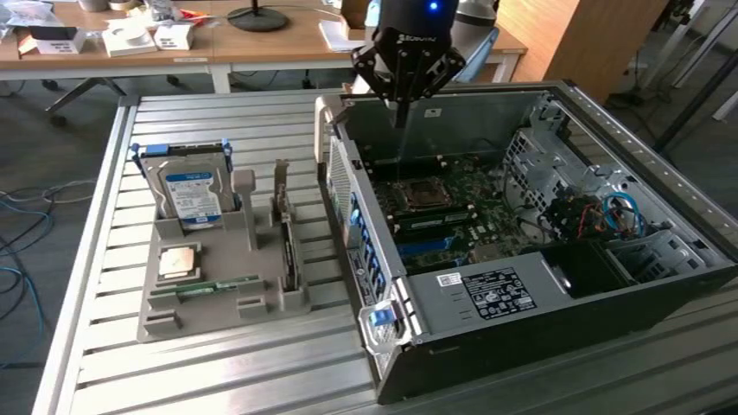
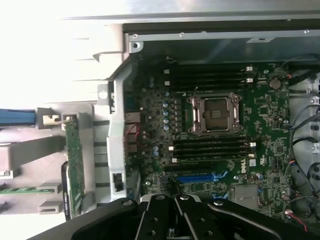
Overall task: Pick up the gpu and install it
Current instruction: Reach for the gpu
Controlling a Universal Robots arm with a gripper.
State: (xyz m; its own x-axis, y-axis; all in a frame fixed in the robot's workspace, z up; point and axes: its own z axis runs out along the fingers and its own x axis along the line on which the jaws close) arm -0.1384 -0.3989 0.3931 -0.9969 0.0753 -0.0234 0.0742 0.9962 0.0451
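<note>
Hand (image 1: pixel 400 117) clenched, empty, above the open case (image 1: pixel 496 341). The gpu (image 1: pixel 283 229) stands on edge in its holder (image 1: pixel 173 320) on the desk, at seven o'clock from the hand in the exterior view. It is slotted upright, presumably to present a graspable edge.

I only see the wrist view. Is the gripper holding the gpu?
Observer: No. The gripper is shut and empty, hanging over the far end of the open case.
Operator: Then where's the gpu?
Observer: The gpu stands on edge in a grey tray, to the exterior view's left of the case.
Operator: What else is in that tray?
Observer: A hard drive with a blue-white label stands upright at the tray's far end.
</note>
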